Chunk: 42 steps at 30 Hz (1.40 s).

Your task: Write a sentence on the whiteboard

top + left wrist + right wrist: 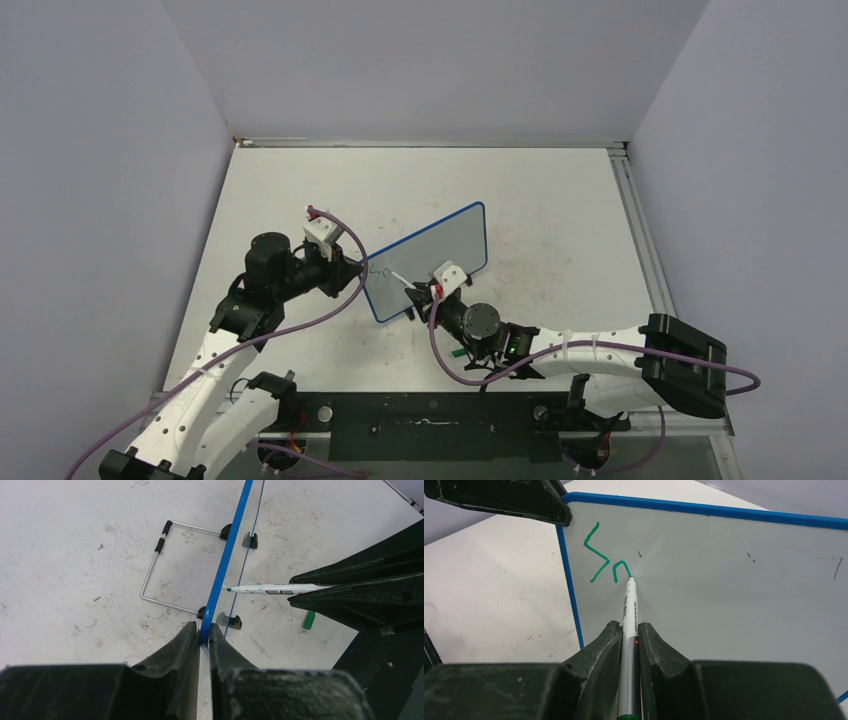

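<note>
The whiteboard [430, 258] with its blue frame stands tilted on the table, propped on a wire stand [165, 565]. My left gripper [350, 270] is shut on the board's left edge [222, 570], the blue frame pinched between its fingers. My right gripper [629, 630] is shut on a white marker [630, 615] with a green tip, which touches the board's face [724, 580]. The sentence [605, 562] is two green strokes near the board's upper left corner, ending at the marker tip. In the left wrist view the marker [275, 588] meets the board from the right.
A green marker cap [309, 619] lies on the table in front of the board. The scuffed white tabletop [560, 200] is closed in by grey walls at the back and sides. A metal rail [640, 230] runs along the table's right edge.
</note>
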Available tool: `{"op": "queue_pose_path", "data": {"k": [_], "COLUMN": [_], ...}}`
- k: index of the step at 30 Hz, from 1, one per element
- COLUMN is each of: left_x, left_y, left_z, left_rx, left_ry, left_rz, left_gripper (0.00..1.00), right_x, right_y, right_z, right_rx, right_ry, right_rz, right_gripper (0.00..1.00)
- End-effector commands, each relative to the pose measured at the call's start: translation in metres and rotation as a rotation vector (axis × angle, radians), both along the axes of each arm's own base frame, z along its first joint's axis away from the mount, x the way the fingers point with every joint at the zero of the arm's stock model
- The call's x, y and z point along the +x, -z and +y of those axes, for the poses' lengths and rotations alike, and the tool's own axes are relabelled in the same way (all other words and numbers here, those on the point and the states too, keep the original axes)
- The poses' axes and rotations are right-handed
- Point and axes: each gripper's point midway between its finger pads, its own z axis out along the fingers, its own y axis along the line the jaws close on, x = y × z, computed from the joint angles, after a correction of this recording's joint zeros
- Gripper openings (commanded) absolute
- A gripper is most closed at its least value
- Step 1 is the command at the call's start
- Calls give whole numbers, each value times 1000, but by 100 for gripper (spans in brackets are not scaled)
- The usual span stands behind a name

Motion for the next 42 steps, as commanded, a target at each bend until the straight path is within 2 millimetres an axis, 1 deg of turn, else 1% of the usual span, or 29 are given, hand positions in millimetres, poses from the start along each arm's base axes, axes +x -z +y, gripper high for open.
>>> {"op": "queue_pose_path", "data": {"k": [1,7,12,21,28,34,40,42], "left_x": [-5,-5,-5,-5,-5,-5,-6,-6], "left_y": [2,2,2,3,2,2,2,2], "left_z": [-1,-1,-2,-2,-2,-1,-2,-2], "left_rx": [4,3,3,4,3,3,2,1], "left_ry": [14,14,15,15,15,14,16,16], "left_rz": [18,17,16,20,19,18,19,18], "left_gripper": [0,0,0,0,0,0,0,0], "right_x": [3,4,5,5,5,-6,-9,-9], "right_y": [-48,-64,-64,-38,-31,-33,-19,-18], "right_z": [5,2,-2,-4,-7,-5,-4,-2], "right_rx": [129,162,164,118,106,105,82,83], "right_ry": [2,10,25,32,45,-12,-21,-25], "right_rz": [-63,-88,-90,-47,-39,-38,-8,-6], "right_gripper": [5,5,5,5,5,5,5,5]}}
